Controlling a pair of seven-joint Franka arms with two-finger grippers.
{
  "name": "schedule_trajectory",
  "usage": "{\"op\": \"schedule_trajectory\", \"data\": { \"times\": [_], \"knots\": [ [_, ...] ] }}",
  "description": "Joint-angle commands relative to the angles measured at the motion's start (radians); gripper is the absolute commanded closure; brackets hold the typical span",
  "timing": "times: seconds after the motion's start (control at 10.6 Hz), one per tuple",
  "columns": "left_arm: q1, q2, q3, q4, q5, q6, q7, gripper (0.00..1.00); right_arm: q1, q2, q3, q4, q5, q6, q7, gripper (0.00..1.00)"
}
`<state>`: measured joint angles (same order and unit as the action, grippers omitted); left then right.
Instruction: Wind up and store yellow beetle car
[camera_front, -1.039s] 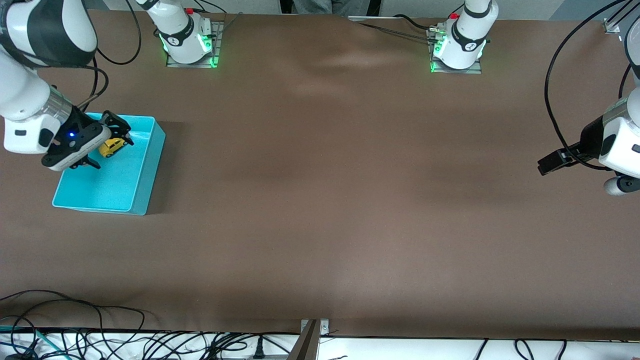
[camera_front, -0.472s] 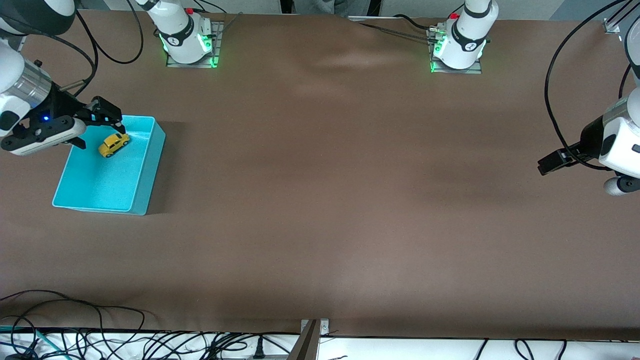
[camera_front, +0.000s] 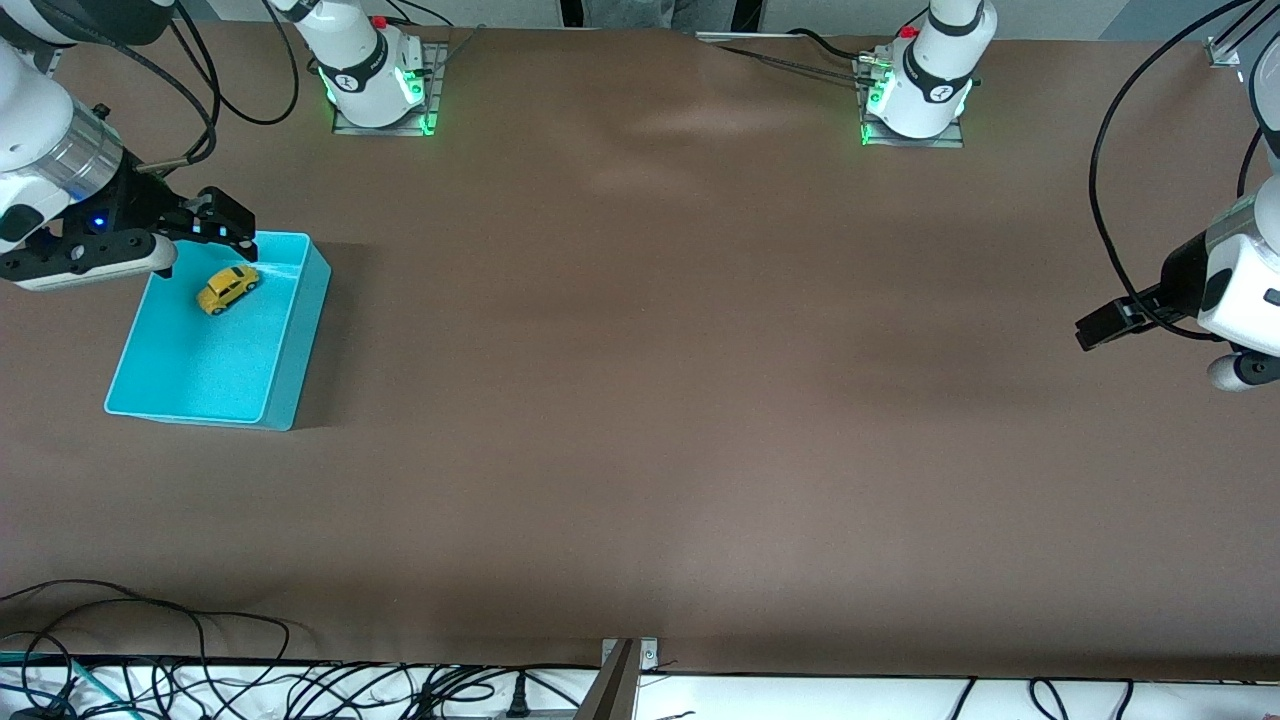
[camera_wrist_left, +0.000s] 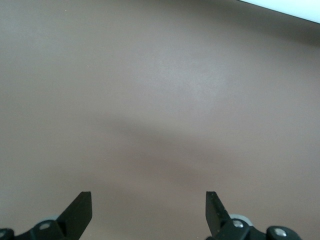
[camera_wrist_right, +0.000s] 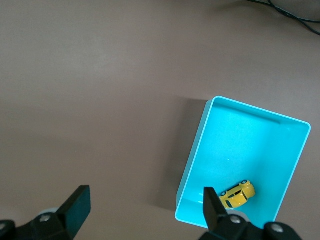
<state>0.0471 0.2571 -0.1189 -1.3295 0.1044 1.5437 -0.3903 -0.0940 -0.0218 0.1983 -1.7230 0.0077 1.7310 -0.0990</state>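
Car's stored, I'm basically wrapping up

yellow beetle car (camera_front: 228, 289) sits loose in the turquoise bin (camera_front: 283, 385); my right gripper (camera_front: 205, 235) hangs released over its far rim; left gripper (camera_wrist_left: 148, 212) waits, released; next I'd just retract.

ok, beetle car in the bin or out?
In. The yellow beetle car sits on its wheels on the turquoise bin floor; the right end effector is open, clear of it.
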Motion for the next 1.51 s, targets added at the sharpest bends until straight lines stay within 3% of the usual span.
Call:
{"op": "schedule_trajectory", "data": {
  "times": [0.0,0.57,1.13,1.32,1.42],
  "knots": [
    [-0.003,-0.002,0.005,0.007,-0.017,-0.016,-0.007,0.00,0.011,-0.009,-0.040,0.013,-0.011,-0.027,0.019,0.00],
    [-0.003,-0.002,0.005,0.007,-0.017,-0.016,-0.007,0.00,0.005,0.005,-0.048,0.020,-0.009,-0.047,0.021,0.00],
    [-0.001,-0.002,0.005,0.007,-0.017,-0.016,-0.007,0.00,0.017,0.005,-0.117,0.034,0.003,-0.067,0.018,0.00],
    [-0.003,-0.002,0.005,0.007,-0.017,-0.016,-0.007,0.00,0.180,0.005,-0.268,0.034,0.003,-0.067,0.024,0.00],
    [-0.003,-0.002,0.005,0.007,-0.017,-0.016,-0.007,0.00,0.209,0.006,-0.295,0.036,0.003,-0.067,0.024,0.00]
  ]
}}
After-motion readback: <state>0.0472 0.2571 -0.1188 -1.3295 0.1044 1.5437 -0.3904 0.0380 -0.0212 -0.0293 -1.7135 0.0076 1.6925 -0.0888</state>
